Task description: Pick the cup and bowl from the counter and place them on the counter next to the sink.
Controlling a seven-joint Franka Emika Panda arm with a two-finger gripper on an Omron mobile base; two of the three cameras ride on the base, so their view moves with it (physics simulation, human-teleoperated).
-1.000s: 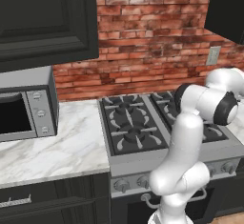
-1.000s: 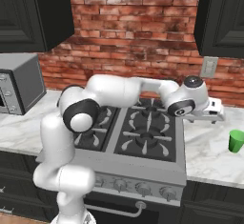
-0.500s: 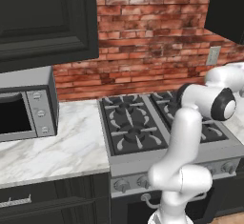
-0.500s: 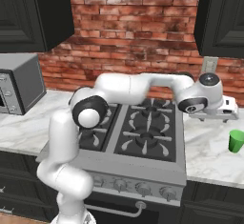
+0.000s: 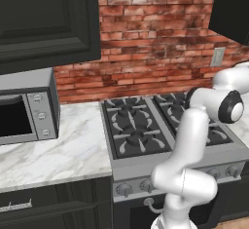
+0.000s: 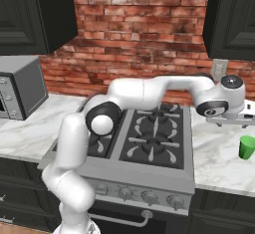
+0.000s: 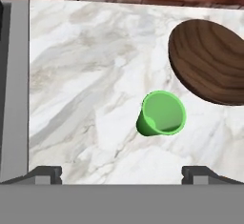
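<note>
Gripper (image 7: pixel 122 173) is hanging spread wide, empty, above the green cup (image 7: pixel 161 114), which is standing upright on the marble counter (image 7: pixel 86 75) just beside the wooden bowl (image 7: pixel 209 61). Cup is looking light, rigid, likely slick; pinching across its rim or upper wall seems best.
</note>
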